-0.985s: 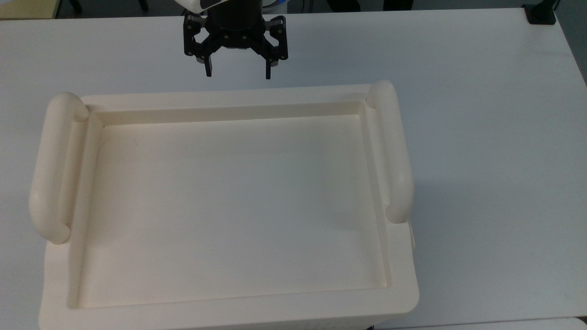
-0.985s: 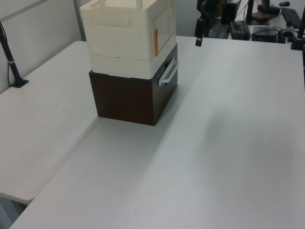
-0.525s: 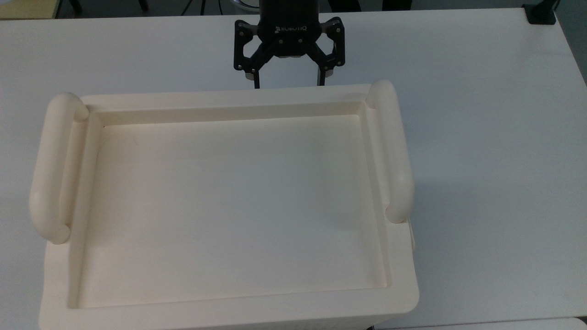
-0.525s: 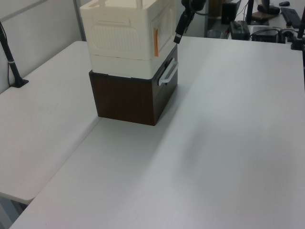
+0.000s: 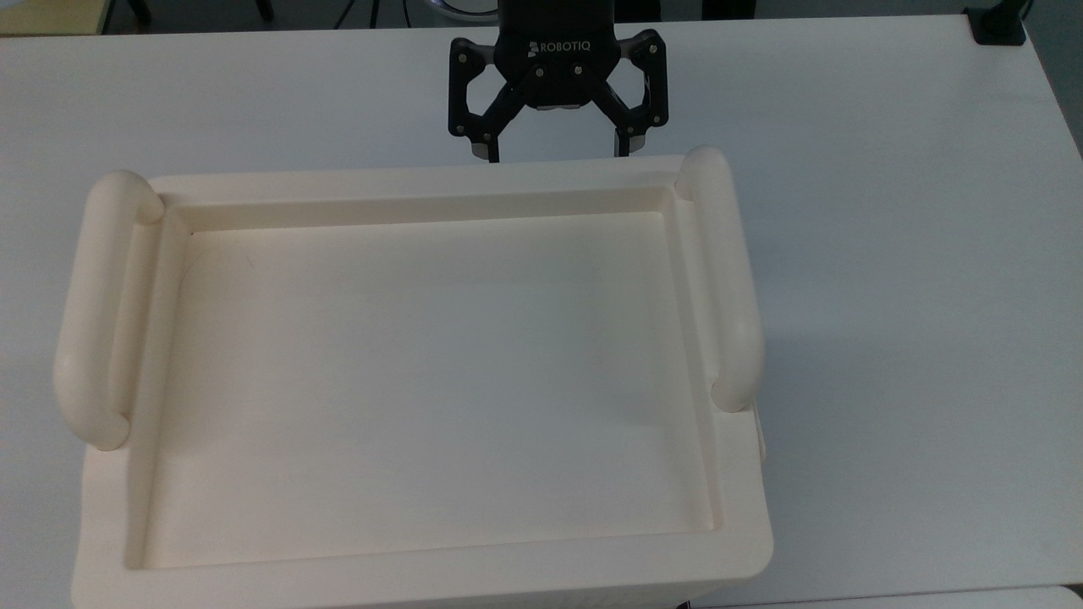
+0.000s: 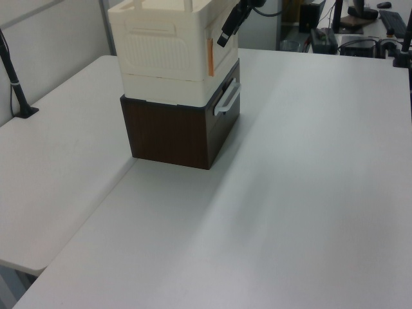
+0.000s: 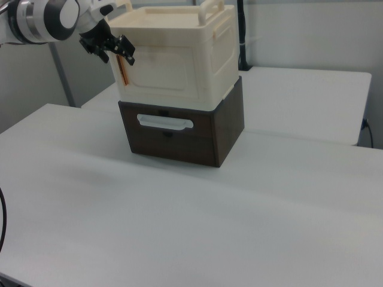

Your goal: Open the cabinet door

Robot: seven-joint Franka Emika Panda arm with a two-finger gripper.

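Overhead, the gripper [image 5: 557, 155] hung just beyond the far rim of the cream cabinet [image 5: 423, 584], toward the top view's right half of that edge, its two black fingers [image 5: 489, 150] spread wide apart with nothing between them. From that camera the fingertips dipped below the cabinet's top edge. The recessed tray top [image 5: 423, 381] lay bare, flanked by two rounded side handles [image 5: 93, 313].

Seen in the right view, the cabinet [image 7: 203, 54] sat on a dark brown drawer unit [image 7: 227, 131] with a pale handle [image 7: 164, 123], both on a white table [image 7: 209, 227]. The cabinet door [image 7: 161, 75] faced that camera as a flat cream panel, lying flush and closed against the body, with an orange-brown strip [image 7: 122, 70] along its edge at the right view's left. The gripper [image 7: 114, 49] hovered at that same upper corner, close beside the door's edge; whether it touched could not be told.

In the left view the gripper [image 6: 226, 32] was near the door [image 6: 221, 35], above the orange strip [image 6: 210, 56]
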